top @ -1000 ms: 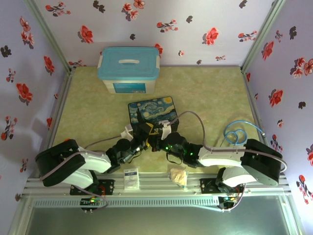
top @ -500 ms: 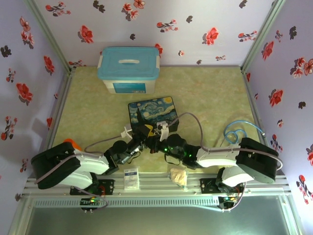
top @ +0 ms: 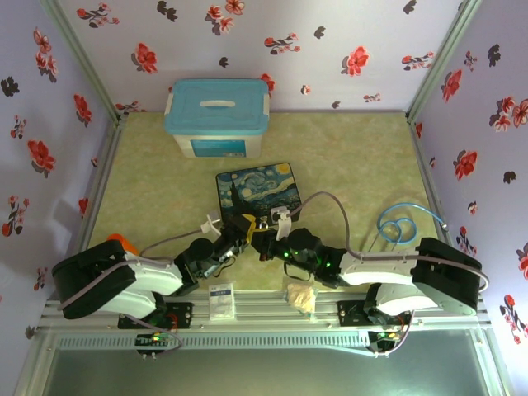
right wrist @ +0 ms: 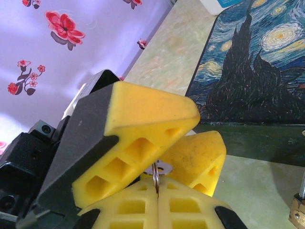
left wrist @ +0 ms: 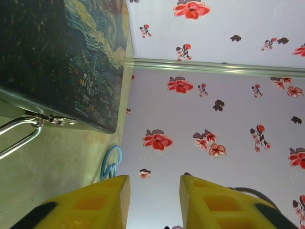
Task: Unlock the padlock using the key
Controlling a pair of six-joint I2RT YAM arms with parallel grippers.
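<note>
While the left gripper (left wrist: 155, 204) is closing, its yellow fingers (left wrist: 95, 202) still a little apart with nothing between them, it sits just in front of the painted box (left wrist: 62, 57). In the left wrist view a thin silver shackle (left wrist: 19, 131) hooks through the box's clasp (left wrist: 52, 120).

Just right of it, the right gripper (right wrist: 157, 192) is pressed together, pinching the key (right wrist: 157, 172), whose small round head stands up out of the seam between the pads. The left gripper's fingers lie close against the key's head; whether they touch it I cannot tell.

The padlock (right wrist: 298, 212) hangs at the lower right edge of the right wrist view, below the box's front.

From above, both grippers meet at the near side of the box on a pale green table (top: 355, 157). A blue-lidded tub (top: 217, 115) stands at the back, a white card (top: 221, 301) and a crumpled wrapper (top: 300, 295) lie at the near edge, and a blue cable (top: 398, 224) coils to the right. Lilac walls (top: 330, 49) with red flowers enclose it.
</note>
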